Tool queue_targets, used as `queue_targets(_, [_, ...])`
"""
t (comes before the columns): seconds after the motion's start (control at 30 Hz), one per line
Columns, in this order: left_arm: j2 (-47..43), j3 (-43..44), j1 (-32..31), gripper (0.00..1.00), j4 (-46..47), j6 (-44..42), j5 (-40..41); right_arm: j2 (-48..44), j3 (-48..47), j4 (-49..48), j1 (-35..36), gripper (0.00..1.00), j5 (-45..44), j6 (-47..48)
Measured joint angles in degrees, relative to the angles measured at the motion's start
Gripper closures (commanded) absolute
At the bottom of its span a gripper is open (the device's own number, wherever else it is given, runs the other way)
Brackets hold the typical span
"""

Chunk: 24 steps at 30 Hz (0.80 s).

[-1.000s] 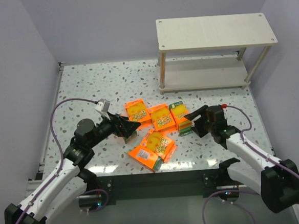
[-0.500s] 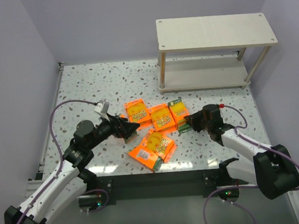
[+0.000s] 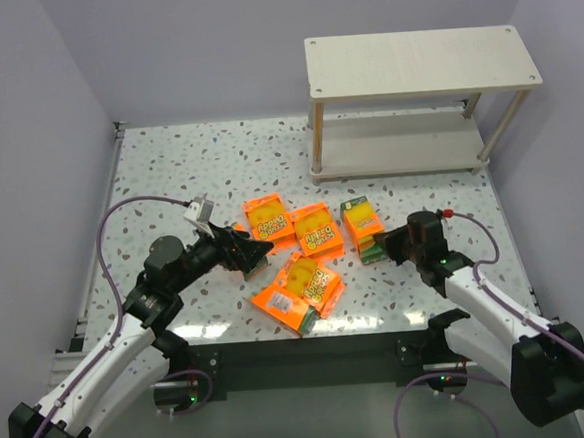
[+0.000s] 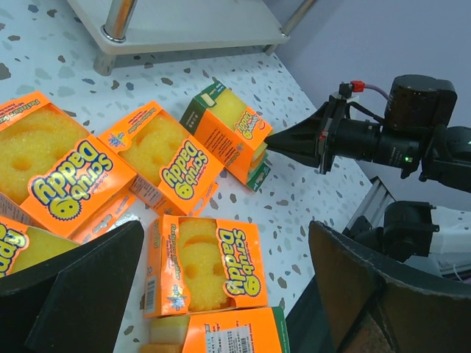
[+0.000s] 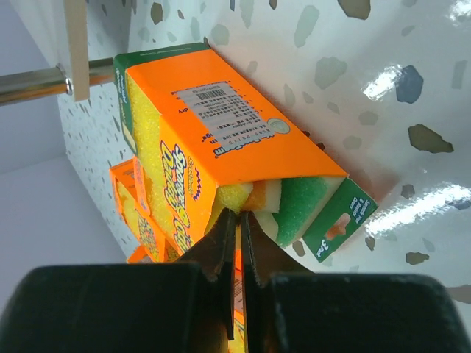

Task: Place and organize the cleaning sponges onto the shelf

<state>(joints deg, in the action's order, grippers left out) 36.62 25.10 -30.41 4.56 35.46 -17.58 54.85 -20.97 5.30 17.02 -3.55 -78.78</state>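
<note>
On orange sponge packs (image 4: 206, 259), "Scrub Daddy" lettering

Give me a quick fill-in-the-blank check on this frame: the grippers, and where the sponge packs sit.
The left gripper has its jaws ___.
The right gripper is ___, its tips against the end of one sponge pack.
Every pack rests on the ___, none on the shelf.
Missing: open, shut, table.

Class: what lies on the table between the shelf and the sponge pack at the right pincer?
Nothing: between the shelf and that sponge pack the speckled table is bare, as the top external view shows.
</note>
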Motion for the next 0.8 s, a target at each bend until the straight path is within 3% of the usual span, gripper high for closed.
queue_targets(0.23, [0.02, -0.63, 0.02, 0.00, 0.00, 0.52, -0.11, -5.99, 0.52, 4.72, -3.19, 1.00, -0.74, 2.54])
queue_targets(0.5, [0.02, -0.63, 0.02, 0.00, 0.00, 0.92, -0.22, -12.87, 3.28, 3.72, -7.78, 1.00, 4.96, 4.24])
queue_targets(0.8, [0.52, -0.63, 0.02, 0.00, 0.02, 0.94, -0.39, -15.28, -1.60, 0.24, -9.20, 1.00, 8.26, 4.37])
